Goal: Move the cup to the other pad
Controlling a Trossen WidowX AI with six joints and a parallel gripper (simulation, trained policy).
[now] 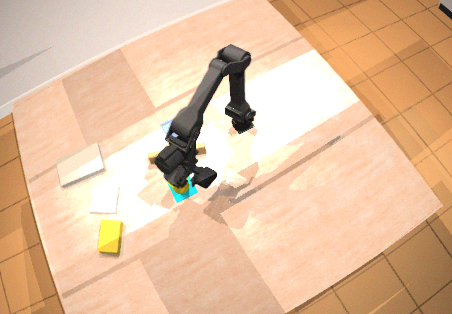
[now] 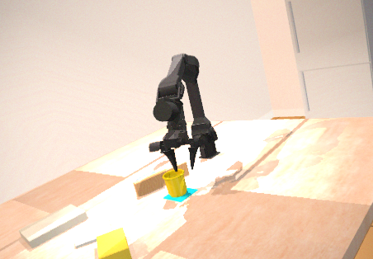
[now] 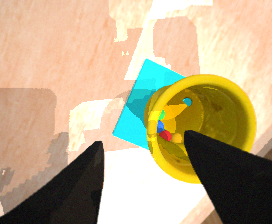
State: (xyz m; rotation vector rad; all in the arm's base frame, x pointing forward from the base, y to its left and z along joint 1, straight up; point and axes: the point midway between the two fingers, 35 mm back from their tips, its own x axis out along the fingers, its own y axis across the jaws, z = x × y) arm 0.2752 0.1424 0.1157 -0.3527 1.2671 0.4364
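The yellow cup (image 1: 180, 188) (image 2: 175, 185) (image 3: 230, 110) stands upright on the cyan pad (image 1: 185, 197) (image 2: 190, 193) (image 3: 147, 75). Several small coloured marbles (image 3: 165, 135) lie inside it. My gripper (image 2: 184, 169) (image 3: 144, 142) is open, with its fingertips at about rim height or just above. In the wrist view one finger overlaps the cup's mouth and the other is outside, off the rim; nothing is held between them. A blue pad (image 1: 167, 127) shows partly behind the arm.
A wooden bar (image 1: 200, 149) (image 2: 148, 185) stands behind the cup. A pale grey slab (image 1: 81, 165) (image 2: 54, 225), a white tile (image 1: 104, 200) and a yellow block (image 1: 110, 236) (image 2: 113, 243) lie off to the left in the top view.
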